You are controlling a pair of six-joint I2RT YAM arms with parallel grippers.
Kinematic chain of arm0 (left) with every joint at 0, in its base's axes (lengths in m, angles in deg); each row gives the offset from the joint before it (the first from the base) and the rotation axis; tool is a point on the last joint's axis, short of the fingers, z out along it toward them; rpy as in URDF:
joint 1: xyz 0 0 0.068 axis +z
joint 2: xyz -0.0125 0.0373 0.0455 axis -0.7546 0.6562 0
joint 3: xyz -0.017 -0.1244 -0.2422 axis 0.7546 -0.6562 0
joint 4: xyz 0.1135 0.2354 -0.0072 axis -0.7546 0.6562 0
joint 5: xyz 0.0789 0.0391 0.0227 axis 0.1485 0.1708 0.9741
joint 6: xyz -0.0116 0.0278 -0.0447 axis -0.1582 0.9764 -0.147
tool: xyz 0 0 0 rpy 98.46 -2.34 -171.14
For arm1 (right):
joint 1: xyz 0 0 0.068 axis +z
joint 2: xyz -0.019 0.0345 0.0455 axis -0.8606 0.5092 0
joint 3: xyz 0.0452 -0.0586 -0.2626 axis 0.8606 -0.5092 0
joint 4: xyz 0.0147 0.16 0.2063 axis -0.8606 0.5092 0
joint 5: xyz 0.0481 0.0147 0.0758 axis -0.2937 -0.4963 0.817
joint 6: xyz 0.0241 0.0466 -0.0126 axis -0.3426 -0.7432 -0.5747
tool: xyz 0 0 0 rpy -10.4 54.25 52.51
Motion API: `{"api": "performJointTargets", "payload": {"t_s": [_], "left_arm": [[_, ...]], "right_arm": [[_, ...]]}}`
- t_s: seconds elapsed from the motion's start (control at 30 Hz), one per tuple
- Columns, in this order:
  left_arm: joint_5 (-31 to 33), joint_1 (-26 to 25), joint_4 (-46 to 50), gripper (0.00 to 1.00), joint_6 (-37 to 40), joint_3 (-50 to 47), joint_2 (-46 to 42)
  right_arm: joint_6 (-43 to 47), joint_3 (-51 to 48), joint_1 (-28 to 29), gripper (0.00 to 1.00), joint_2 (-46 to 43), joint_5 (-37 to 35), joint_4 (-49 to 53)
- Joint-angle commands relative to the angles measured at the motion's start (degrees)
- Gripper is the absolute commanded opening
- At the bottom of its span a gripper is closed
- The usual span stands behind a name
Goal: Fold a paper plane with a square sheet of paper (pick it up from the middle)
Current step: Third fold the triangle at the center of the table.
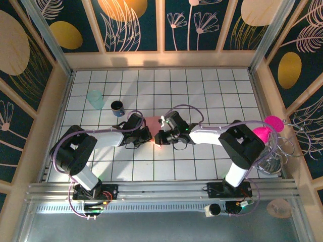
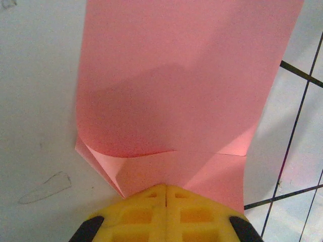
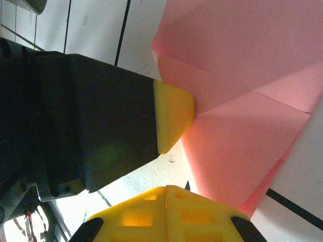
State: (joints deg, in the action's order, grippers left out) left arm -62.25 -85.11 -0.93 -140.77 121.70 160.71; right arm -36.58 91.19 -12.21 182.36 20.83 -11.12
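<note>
Surface: white tiled table (image 1: pixel 202 85) with dark grid lines, enclosed by wood-framed walls with dark floral panels (image 1: pixel 131 25).

Other items, top view: a translucent teal cup (image 1: pixel 95 99) at upper left, with a dark blue cup (image 1: pixel 117 108) just beside it. A magenta disc (image 1: pixel 274 122) sits at the right edge.

The square sheet of paper (image 1: pixel 153 122), creased, lies at centre between both arms.

Left gripper (image 2: pixel 165 194): jaws closed on the sheet's folded edge.

Right gripper (image 3: pixel 166 194): jaws closed, just beside the sheet. Whether it has hold of the sheet cannot be told.

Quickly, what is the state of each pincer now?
Left pincer: closed on the square sheet of paper.
Right pincer: closed; whether it grips the sheet cannot be told.
</note>
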Motion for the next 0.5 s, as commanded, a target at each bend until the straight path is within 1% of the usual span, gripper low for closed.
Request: {"api": "performJointTargets", "payload": {"t_s": [0.0, 0.27, 0.47], "left_arm": [[1.7, -0.2, 2.4, 0.04, -0.4, -1.4, 2.0], [1.6, -0.2, 2.3, 0.04, -0.4, -1.3, 2.3], [1.7, -0.2, 2.5, 0.04, -0.3, -1.3, 2.5]], "right_arm": [[-0.4, 2.1, 0.7, 0.08, 1.5, 0.9, 1.1], [0.3, 2.9, 1.2, 0.08, 3.7, 1.4, 2.0], [1.4, 2.7, 1.1, 0.08, 4.2, -0.8, 3.8]]}}
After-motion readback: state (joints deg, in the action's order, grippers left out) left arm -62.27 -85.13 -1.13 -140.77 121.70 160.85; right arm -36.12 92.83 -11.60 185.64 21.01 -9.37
